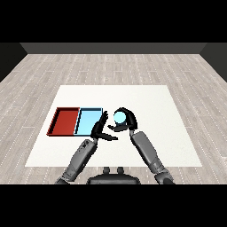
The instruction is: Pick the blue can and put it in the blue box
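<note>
The blue can (119,117) shows its light blue top just right of the light blue tray (88,122). My right hand (125,124) curls round the can, fingers arched over its far side and thumb under its near side. My left hand (100,129) stands open with straight fingers at the blue tray's right edge, close to the can's left. Whether the can rests on the table or is lifted I cannot tell.
A red tray (64,121) lies against the left side of the blue tray. Both trays sit at the left of the white table (155,106), which stretches wide to the right and towards the back.
</note>
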You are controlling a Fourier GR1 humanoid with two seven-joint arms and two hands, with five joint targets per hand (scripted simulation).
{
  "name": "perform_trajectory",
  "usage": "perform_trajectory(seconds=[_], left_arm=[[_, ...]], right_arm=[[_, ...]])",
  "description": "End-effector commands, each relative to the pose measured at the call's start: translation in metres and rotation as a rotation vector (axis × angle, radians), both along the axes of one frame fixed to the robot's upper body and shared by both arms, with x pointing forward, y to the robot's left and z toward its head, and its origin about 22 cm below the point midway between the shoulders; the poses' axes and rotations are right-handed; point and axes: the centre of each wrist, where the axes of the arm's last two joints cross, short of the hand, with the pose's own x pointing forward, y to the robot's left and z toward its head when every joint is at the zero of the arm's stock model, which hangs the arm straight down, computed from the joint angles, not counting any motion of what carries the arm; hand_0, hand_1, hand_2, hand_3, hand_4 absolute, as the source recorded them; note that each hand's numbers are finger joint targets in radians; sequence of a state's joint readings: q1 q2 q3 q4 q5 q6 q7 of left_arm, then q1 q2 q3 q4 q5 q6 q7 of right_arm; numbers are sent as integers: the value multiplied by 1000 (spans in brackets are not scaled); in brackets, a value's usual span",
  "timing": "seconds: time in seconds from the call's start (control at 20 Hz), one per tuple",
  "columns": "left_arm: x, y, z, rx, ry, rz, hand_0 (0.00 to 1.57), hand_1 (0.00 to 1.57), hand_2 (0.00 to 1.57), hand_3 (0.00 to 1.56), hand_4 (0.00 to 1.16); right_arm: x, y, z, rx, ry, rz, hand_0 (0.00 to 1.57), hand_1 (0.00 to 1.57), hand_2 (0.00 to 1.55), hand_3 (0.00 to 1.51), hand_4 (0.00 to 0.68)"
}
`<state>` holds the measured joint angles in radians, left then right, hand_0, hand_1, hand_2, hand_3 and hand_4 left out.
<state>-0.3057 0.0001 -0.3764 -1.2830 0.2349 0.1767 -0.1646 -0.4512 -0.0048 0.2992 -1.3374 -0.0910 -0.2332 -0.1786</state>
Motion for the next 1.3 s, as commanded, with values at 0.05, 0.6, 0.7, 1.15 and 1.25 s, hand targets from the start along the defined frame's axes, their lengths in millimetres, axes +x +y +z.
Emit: perform_trajectory(seconds=[0.05, 0.6, 0.7, 1.15, 1.25], left_arm=[[-2, -19, -2, 3, 18, 3, 0, 0, 0, 0, 0], [11, -5, -21, 27, -7, -21, 0, 0, 0, 0, 0], [4, -27, 5, -12, -8, -28, 0, 0, 0, 0, 0], [3, -24, -25, -34, -38, -44, 0, 0, 0, 0, 0], [13, -33, 0, 4, -28, -50, 0, 0, 0, 0, 0]], right_arm=[[-12, -19, 8, -7, -2, 9, 1440, 1440, 1464, 1421, 612], [-15, 8, -23, 23, -19, 68, 1463, 1463, 1473, 1423, 616], [-15, 27, -6, 16, -15, 70, 1482, 1482, 1467, 1418, 607], [-14, 24, -3, 2, -25, 100, 1446, 1446, 1441, 1397, 562], [-13, 39, -2, -7, -27, 105, 1476, 1476, 1452, 1395, 552]])
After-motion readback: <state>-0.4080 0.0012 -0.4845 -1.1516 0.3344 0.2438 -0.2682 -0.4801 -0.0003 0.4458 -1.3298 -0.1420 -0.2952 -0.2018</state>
